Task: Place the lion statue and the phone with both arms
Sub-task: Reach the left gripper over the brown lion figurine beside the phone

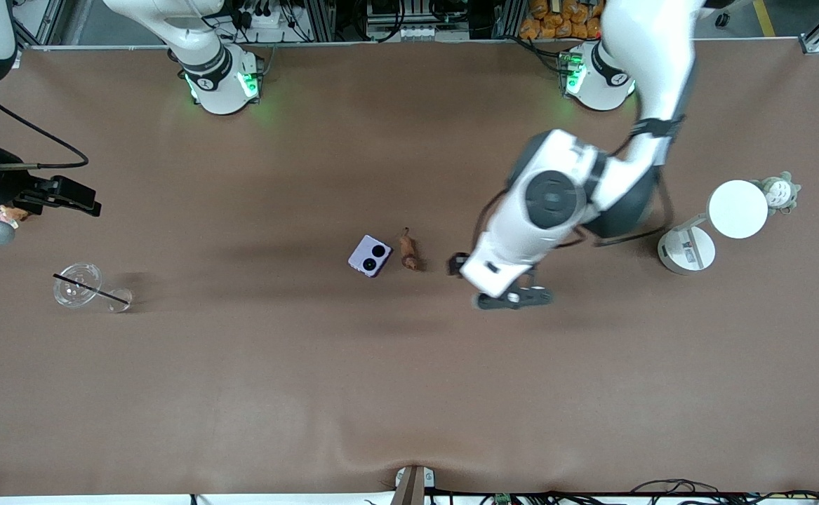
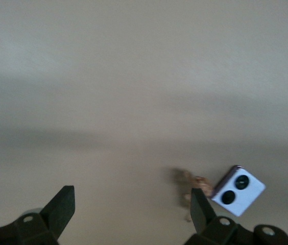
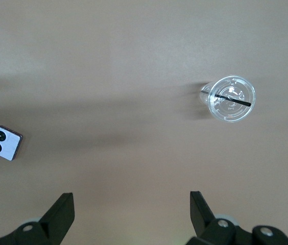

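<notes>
My left gripper (image 1: 514,298) hangs wide near the lion statue (image 1: 408,251) and phone (image 1: 370,255); my right gripper (image 3: 128,214) waits, wide

Phone (image 1: 370,255) and lion (image 1: 409,253) lie side by side mid-surface (image 1: 409,393), lion toward the left arm's end. Cup (image 1: 78,285) with straw (image 1: 90,289) sits near the right arm's end. Lamp (image 1: 687,250) stands at the left arm's end, plush (image 1: 780,191) just beside it, farther from the camera.
</notes>
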Robot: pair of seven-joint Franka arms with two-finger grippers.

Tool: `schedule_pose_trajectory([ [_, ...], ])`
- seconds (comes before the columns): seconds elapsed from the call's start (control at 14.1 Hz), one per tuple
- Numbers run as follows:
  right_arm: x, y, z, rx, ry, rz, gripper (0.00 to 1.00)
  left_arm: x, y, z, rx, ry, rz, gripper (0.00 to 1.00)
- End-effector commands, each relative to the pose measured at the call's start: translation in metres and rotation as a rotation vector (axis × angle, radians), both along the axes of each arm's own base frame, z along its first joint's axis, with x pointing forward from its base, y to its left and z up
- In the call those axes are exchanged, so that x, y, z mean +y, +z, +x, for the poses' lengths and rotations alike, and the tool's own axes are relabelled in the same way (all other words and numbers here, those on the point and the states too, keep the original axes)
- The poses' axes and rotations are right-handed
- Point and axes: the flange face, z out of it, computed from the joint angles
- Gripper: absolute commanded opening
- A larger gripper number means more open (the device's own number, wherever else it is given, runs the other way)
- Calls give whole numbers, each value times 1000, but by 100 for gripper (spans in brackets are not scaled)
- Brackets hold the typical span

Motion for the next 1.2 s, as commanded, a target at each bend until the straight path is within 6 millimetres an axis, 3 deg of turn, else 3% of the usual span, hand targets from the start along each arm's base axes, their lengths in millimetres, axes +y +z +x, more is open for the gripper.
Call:
schedule_pose_trajectory([
  [0.0,-1,1,3,-3,-15,-6,100,-47,-33,-12,-36,71,-19,100],
  [0.21,-1,0,3,-1,-15,-6,100,-78,-45,-30,-45,129,-46,100],
  [0.35,2,-1,3,0,-12,-6,100,-86,-56,-39,-32,126,-35,100],
  [0.71,6,-7,6,11,-10,-3,100,-115,-117,-73,17,70,20,100],
  [1.13,6,-8,7,13,-13,2,100,-108,-162,-85,44,66,54,100],
])
